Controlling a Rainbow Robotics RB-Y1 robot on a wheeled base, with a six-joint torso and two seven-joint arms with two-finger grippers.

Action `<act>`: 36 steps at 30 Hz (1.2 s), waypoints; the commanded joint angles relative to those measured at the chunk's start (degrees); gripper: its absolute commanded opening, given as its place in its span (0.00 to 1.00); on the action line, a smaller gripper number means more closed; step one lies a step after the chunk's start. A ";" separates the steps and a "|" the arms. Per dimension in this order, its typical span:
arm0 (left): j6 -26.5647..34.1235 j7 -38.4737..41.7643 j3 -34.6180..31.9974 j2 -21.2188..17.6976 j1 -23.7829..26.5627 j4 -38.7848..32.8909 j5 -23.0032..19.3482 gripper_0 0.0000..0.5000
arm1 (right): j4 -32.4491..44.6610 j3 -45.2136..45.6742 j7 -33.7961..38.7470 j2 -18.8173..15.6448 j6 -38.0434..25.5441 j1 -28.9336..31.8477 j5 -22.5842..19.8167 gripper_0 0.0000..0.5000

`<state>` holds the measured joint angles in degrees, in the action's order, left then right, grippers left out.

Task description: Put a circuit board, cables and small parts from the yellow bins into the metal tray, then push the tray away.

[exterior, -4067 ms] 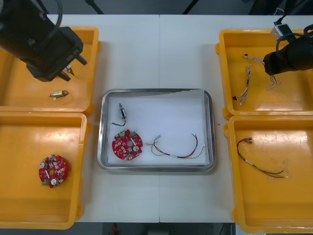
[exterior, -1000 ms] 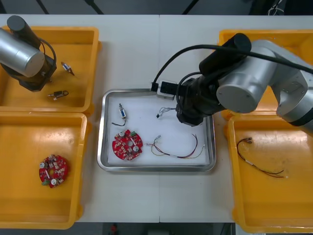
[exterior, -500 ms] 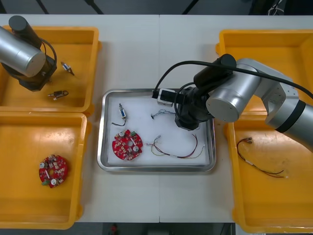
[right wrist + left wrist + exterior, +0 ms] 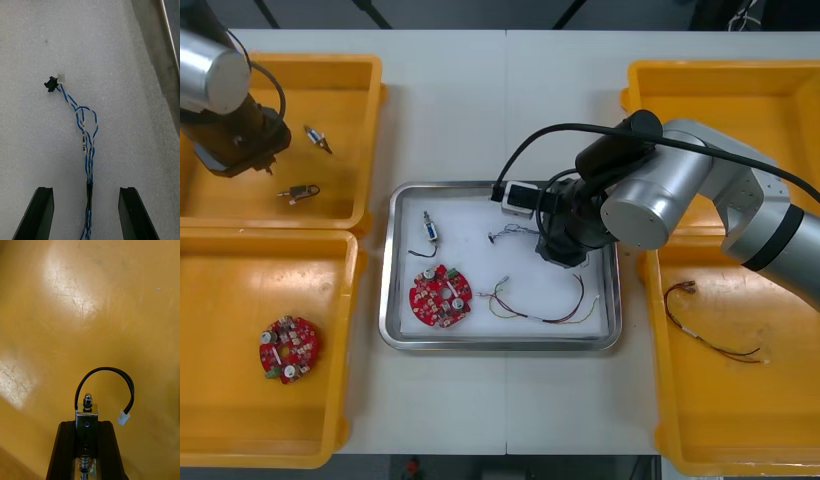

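Fingers [image 4: 39, 213] of the right gripper [image 4: 86, 191] stood wide apart and clasped nothing. The blue and white cable [image 4: 85, 131] ran up between them without touching either. That cable lay flat on the white inside of the tray [image 4: 152, 45], with its loop and its black and white plugs just beyond the fingertips and the tray's metal wall off to one side.

From above, the right gripper [image 4: 560, 245] hung low over the far right part of the tray [image 4: 502, 342]. The cable [image 4: 510, 233] trailed from it toward the left. Three more things shared the tray:
- a second small part [image 4: 429, 230] at the far left
- a round red circuit board [image 4: 441, 295] at the near left, just beside that part
- a red and yellow cable [image 4: 545, 308] along the near right side

The left gripper [image 4: 87, 427] had its fingers [image 4: 65, 450] pressed tight on a small metal part [image 4: 87, 414]. A black wire [image 4: 108, 371] curled out of that part to a white plug, with the bin's floor behind it. In the view from above, the left gripper [image 4: 245, 150] hung over the far left bin [image 4: 340, 90], well apart from the tray. Two loose parts [image 4: 298, 191] lay on that bin's floor to the right of the gripper.

The near left bin [image 4: 240, 290] held another circuit board [image 4: 288, 348]. A dark cable [image 4: 710, 325] lay in the near right bin [image 4: 740, 420]. The right arm reached in across the far right bin [image 4: 720, 85].
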<state>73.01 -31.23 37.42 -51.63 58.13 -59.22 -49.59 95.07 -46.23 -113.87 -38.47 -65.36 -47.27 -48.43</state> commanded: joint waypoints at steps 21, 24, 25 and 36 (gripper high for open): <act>17.08 10.58 -10.35 -9.46 1.81 -22.43 -12.11 0.00 | 12.86 27.06 21.15 -2.57 -33.87 -0.63 -7.29 1.00; 17.87 13.57 -10.26 -9.46 1.81 -24.80 -12.64 0.00 | 12.86 28.65 24.84 -4.33 -35.45 -0.63 -7.56 1.00; 18.31 14.71 -10.26 -9.46 1.81 -25.85 -12.81 0.00 | 12.86 29.09 26.42 -5.03 -36.07 -0.54 -7.65 1.00; 22.00 24.47 -10.26 -7.26 1.81 -34.29 -14.13 0.00 | 12.86 34.36 39.87 -11.45 -42.75 0.07 -8.79 1.00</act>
<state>93.40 -6.23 29.26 -58.33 58.13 -91.07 -63.88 106.05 -15.27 -79.55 -46.59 -106.92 -47.26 -56.38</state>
